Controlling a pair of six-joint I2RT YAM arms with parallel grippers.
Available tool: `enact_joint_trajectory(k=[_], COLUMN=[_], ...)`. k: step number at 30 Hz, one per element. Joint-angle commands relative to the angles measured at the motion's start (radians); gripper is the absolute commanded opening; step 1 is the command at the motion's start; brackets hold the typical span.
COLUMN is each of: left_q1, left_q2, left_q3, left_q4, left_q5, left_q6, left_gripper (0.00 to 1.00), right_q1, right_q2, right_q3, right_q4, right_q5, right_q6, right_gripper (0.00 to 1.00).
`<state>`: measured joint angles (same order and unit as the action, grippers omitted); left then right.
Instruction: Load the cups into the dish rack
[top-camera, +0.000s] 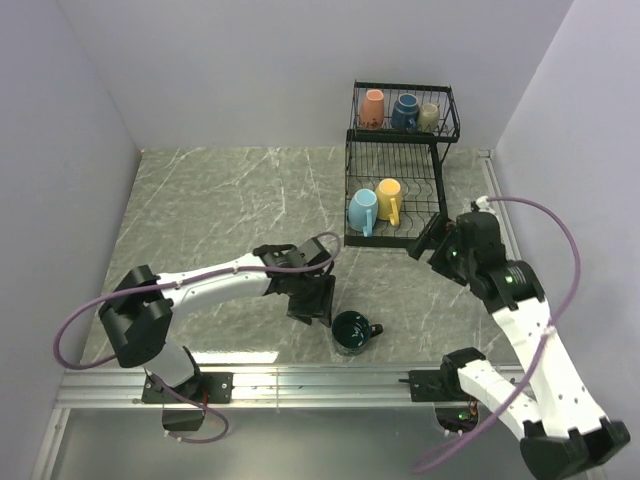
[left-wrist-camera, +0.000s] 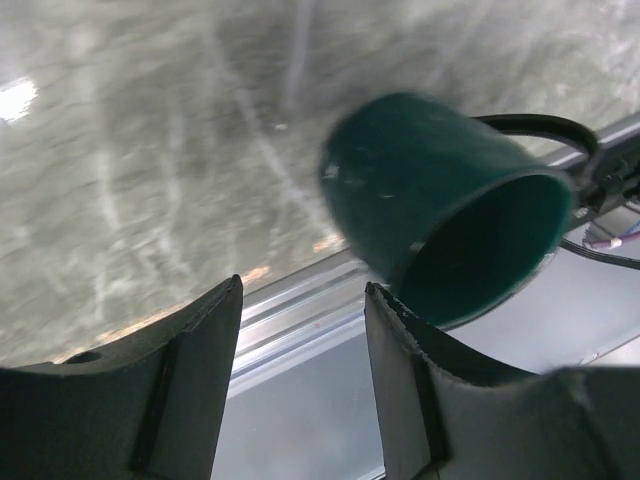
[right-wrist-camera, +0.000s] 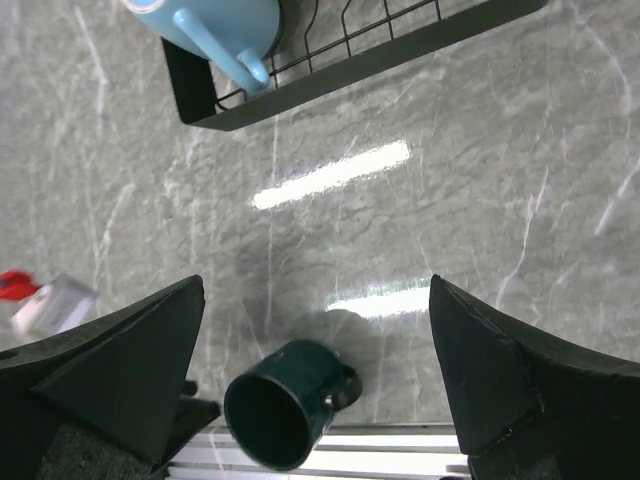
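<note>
A dark teal green cup stands upright near the table's front edge, mouth up, handle on the right. My left gripper is just left of it, open, with nothing between its fingers. My right gripper hangs wide open and empty by the front right corner of the dish rack. In the lower tray are a light blue cup and a yellow cup. The upper basket holds orange-pink, navy and olive-grey cups.
An aluminium rail runs along the near table edge, right in front of the teal cup. Walls close in the table at the left, back and right. A purple cable loops off the left arm.
</note>
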<state>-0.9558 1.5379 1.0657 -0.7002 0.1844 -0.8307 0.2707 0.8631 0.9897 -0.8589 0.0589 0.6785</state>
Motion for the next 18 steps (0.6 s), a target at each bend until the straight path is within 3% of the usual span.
enact_joint_trajectory(k=[1,18], left_q1=[-0.041,-0.107], left_q2=[0.030,0.030], left_q3=[0.088,0.109], left_q4=[0.027,0.016], left_q5=[-0.023,-0.094], left_q6=[0.022,0.001], left_gripper=[0.57,0.52], right_q1=[-0.004,-0.002], right_q2=[-0.081,-0.070], right_q3=[-0.020,-0.028], right_q4=[-0.046,-0.066], right_q5=[0.015,-0.004], right_q6=[0.016,-0.008], right_gripper=[1.00,1.00])
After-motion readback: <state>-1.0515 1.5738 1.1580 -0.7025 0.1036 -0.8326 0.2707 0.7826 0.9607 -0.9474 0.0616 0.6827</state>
